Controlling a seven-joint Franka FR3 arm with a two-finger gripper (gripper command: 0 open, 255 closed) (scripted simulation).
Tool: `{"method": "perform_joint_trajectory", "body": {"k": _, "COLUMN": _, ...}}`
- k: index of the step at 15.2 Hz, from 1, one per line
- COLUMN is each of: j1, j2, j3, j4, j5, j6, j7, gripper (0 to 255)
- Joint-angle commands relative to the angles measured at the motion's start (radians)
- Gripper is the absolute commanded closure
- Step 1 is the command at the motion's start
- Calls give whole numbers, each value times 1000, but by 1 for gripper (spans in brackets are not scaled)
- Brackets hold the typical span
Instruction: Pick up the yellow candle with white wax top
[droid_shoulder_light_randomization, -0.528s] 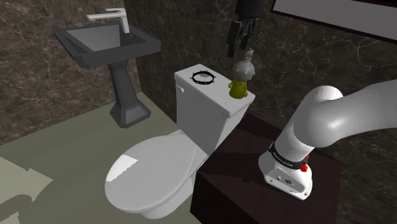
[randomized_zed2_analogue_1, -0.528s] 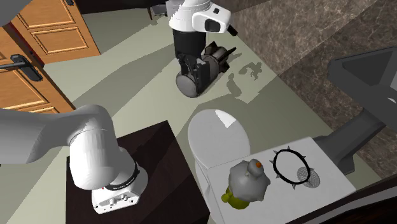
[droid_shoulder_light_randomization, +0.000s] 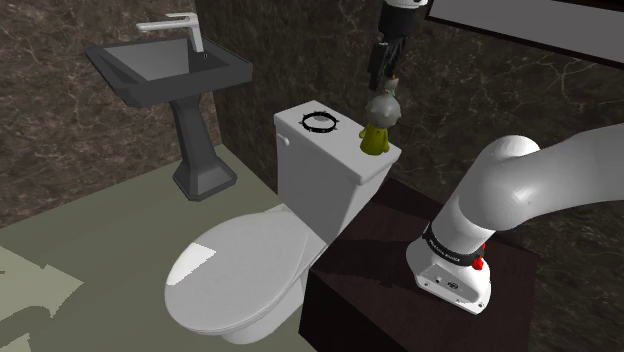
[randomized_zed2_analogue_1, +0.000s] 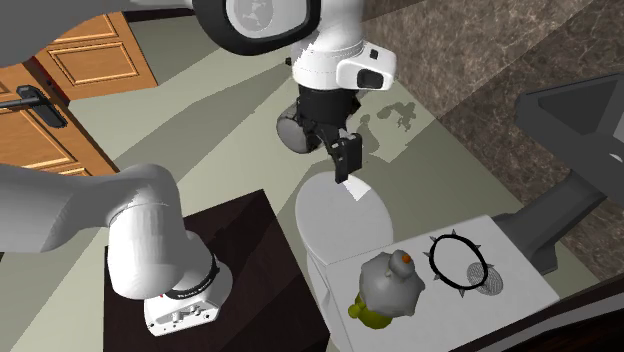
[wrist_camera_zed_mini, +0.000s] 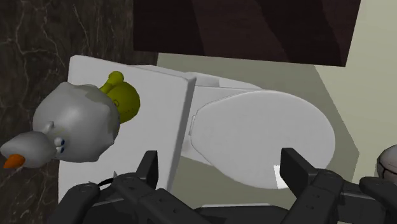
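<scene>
Hanging above the toilet tank (droid_shoulder_light_randomization: 335, 160), the pincer (droid_shoulder_light_randomization: 385, 72) stands wide, its black fingers (wrist_camera_zed_mini: 150, 168) well apart and clasping nothing. The candle (droid_shoulder_light_randomization: 377, 128) sits upright on the tank lid (randomized_zed2_analogue_1: 520, 288) at the end toward the dark stand (droid_shoulder_light_randomization: 385, 250). It has a yellow base under a pale grey wax top with an orange tip. A black spiked ring (droid_shoulder_light_randomization: 318, 121) lies near it on the lid. From the wrist, the candle (wrist_camera_zed_mini: 79, 124) lies off to one side of the fingers, not between them.
</scene>
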Motion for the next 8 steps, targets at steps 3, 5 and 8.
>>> {"method": "perform_joint_trajectory", "body": {"k": 3, "j1": -32, "j2": 25, "j3": -63, "j4": -17, "j5": -83, "j6": 61, "j7": -89, "gripper": 0}}
{"method": "perform_joint_trajectory", "body": {"k": 5, "j1": -48, "j2": 51, "j3": -98, "j4": -17, "j5": -122, "j6": 97, "j7": -133, "gripper": 0}}
{"method": "perform_joint_trajectory", "body": {"k": 8, "j1": -69, "j2": 98, "j3": -149, "j4": -7, "j5": -177, "j6": 155, "j7": -197, "gripper": 0}}
